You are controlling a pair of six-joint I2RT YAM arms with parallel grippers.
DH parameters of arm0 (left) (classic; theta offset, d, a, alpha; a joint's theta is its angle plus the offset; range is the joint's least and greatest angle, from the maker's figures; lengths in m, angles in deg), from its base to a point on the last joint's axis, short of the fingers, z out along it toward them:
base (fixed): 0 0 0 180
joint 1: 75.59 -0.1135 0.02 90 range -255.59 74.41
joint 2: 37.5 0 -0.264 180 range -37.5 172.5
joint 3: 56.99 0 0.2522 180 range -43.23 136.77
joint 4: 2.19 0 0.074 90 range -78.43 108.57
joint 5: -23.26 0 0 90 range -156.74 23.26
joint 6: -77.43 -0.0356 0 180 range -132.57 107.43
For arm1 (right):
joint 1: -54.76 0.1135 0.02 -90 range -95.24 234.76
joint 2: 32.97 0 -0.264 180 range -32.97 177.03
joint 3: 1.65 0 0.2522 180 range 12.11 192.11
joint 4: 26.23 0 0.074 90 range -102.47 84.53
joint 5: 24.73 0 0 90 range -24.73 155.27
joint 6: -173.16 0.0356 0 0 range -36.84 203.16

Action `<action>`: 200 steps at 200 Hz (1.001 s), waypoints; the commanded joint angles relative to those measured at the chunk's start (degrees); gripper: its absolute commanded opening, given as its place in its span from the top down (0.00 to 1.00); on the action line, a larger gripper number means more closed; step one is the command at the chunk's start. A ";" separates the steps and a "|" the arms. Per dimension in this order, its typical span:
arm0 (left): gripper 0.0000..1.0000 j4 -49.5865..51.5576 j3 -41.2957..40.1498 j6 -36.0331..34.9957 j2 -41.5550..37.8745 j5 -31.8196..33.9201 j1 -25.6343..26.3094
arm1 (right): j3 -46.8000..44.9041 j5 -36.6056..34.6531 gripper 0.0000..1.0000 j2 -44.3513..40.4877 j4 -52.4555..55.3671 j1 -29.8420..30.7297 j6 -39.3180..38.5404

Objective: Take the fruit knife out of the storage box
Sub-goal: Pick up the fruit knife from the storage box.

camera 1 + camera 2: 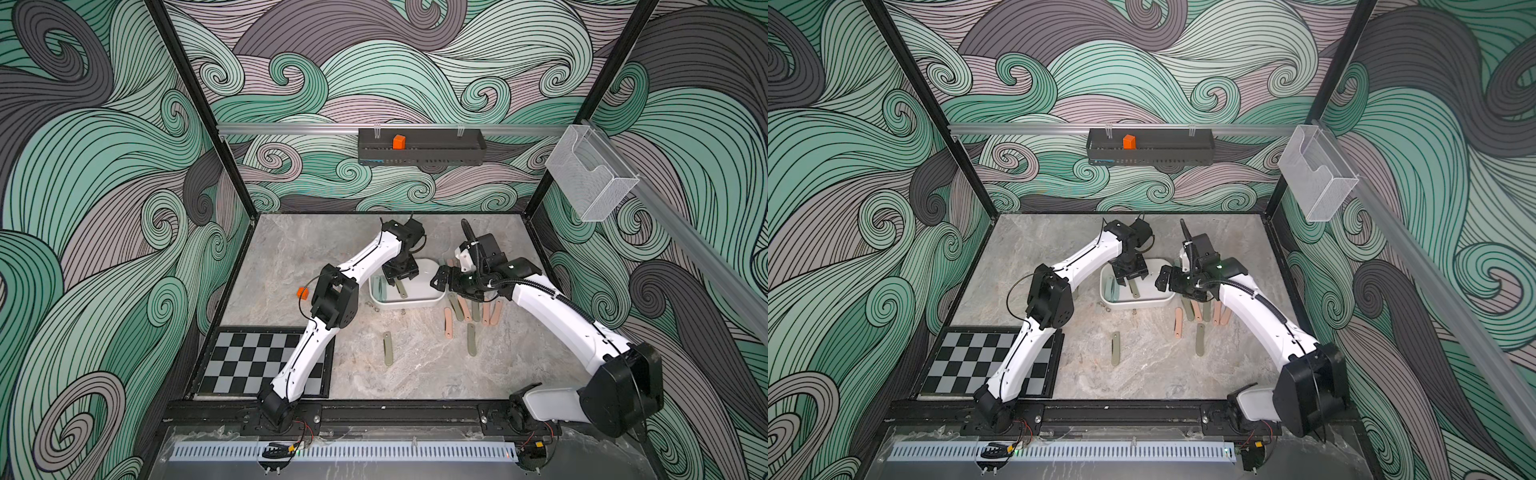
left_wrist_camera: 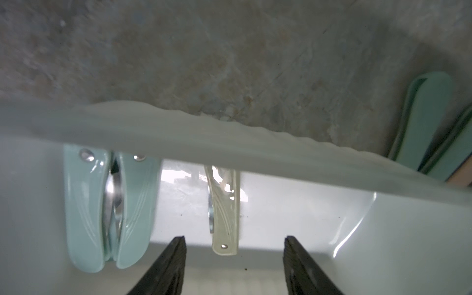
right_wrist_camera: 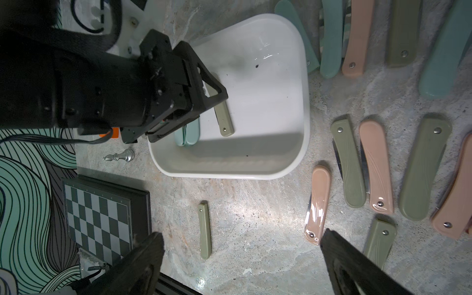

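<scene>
My left hand [image 2: 233, 238] hangs inside the storage box [image 3: 229, 175], fingers spread to either side of the fruit knife [image 2: 226, 212] and clear of it. The knife is folded shut. It has a slim, pale olive handle with faint curved grooves, a steel rivet at its end and a sliver of blade along one edge. It lies flat on the box floor. The box is a glossy white tub with rounded corners and low walls, standing on the marbled table [image 3: 255, 229]. Two mint-green folding knives [image 2: 135, 204] lie side by side near one end wall. My right hand [image 3: 241, 233] is spread wide above the table beside the box.
</scene>
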 commanded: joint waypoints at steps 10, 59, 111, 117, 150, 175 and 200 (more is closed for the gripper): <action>0.38 2.06 1.16 -0.94 2.04 1.14 0.63 | -1.25 -0.16 0.02 -2.01 0.06 -1.20 -0.17; 0.43 -2.37 -2.62 -2.32 3.03 1.12 0.63 | -2.22 0.69 0.02 -3.22 0.30 -2.49 -1.02; 0.44 -5.10 -6.74 -2.97 3.67 1.31 0.72 | -4.04 1.33 0.02 -4.52 0.62 -4.24 -2.09; 0.45 -5.52 -7.30 -3.06 3.56 1.42 0.72 | -4.13 1.52 0.02 -4.52 0.65 -4.35 -2.07; 0.61 -6.48 -8.42 -3.90 3.37 1.86 0.72 | -4.32 1.94 0.02 -4.19 0.65 -4.88 -2.40; 0.79 -7.05 -8.68 -4.11 3.11 2.13 0.71 | -3.93 2.35 0.02 -3.60 0.65 -5.06 -2.68; 1.00 -7.29 -8.46 -4.20 3.11 2.04 0.72 | -3.39 2.88 0.02 -3.14 0.59 -5.17 -3.13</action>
